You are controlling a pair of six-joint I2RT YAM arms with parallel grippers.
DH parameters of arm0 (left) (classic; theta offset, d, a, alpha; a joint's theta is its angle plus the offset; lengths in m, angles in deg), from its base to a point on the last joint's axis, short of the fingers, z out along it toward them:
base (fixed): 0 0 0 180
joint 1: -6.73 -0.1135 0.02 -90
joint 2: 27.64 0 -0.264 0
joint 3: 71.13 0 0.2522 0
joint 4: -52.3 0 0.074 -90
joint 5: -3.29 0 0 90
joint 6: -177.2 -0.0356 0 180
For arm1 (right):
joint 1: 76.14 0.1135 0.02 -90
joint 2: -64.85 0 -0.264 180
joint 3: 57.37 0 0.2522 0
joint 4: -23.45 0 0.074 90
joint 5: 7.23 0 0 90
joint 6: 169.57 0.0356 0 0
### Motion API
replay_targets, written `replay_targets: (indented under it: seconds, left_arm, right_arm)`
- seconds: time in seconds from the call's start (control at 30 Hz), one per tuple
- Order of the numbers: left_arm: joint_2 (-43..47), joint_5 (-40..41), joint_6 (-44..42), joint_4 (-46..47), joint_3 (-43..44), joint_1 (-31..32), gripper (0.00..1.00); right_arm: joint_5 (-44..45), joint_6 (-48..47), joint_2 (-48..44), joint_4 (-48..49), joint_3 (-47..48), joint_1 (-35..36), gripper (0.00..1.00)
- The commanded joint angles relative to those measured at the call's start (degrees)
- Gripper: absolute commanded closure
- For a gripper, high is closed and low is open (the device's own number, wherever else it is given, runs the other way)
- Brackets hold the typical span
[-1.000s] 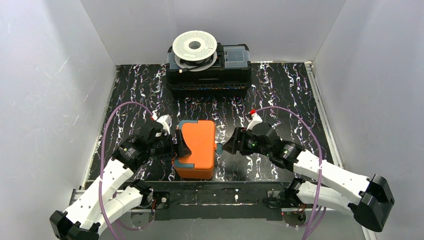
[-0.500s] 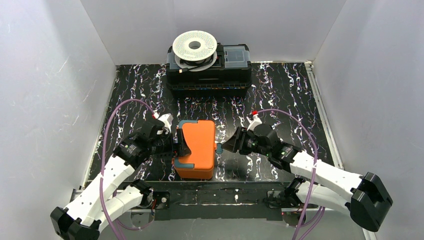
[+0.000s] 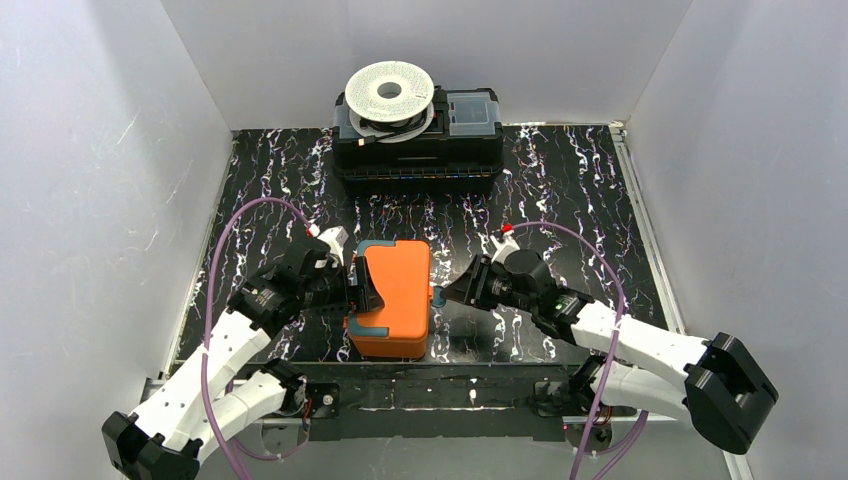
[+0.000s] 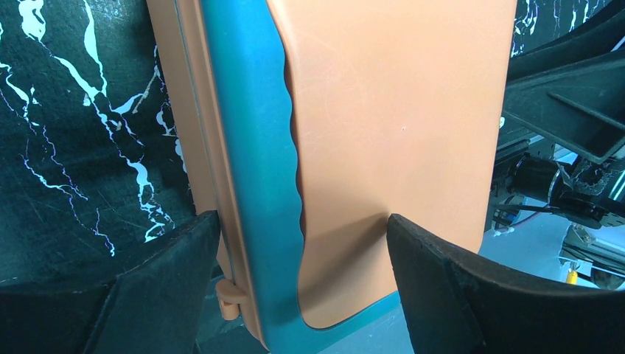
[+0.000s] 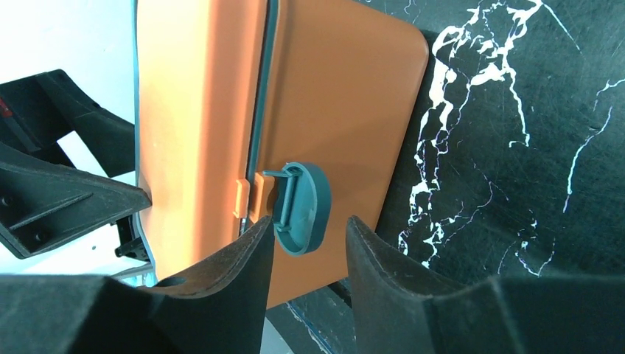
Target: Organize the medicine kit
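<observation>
- The medicine kit (image 3: 392, 298) lies closed near the front of the marbled table (image 3: 560, 190), between my two arms.
- The left gripper (image 4: 302, 243) is spread wide, clamping the kit's hinge-side edge.
- The right gripper (image 5: 309, 243) brackets the teal latch (image 5: 301, 208), part-open and not yet pinching it.
- I judge it light, stiff and slick, so I'd brace the shell and take the latch tab.

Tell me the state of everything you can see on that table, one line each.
Orange hinged plastic medicine kit: lying flat, lid shut.
Teal oval latch: sticking out from the kit's side seam.
Left gripper: fingers clamped across the kit's left edge.
Right gripper: fingers apart, one on either side of the latch.
Black plastic toolbox: closed, at the back.
White round spool: lying flat on the toolbox.
</observation>
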Motion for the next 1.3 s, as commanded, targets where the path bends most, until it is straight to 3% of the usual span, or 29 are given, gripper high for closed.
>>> replay_targets:
  seconds: [0.0,0.63,1.0,1.27]
  left_arm:
    - [0.37,0.02,-0.88,-1.45,-1.37,0.22,0.18]
    - [1.18,-0.62,-0.60,-1.14,-2.75,0.21,0.18]
    - [0.93,-0.73,-0.76,-0.88,-2.78,0.22,0.18]
    - [1.02,-0.86,-0.95,-0.86,-2.85,0.18,0.18]
  right_arm:
    - [-1.37,1.98,0.82,6.50,-2.08,-0.54,0.53]
    - [-4.85,4.76,3.92,15.73,-4.43,-1.01,0.61]
    - [-4.74,3.41,3.02,13.60,-3.54,-0.97,0.66]
    - [-4.49,2.34,2.78,10.60,-2.32,-1.01,0.81]
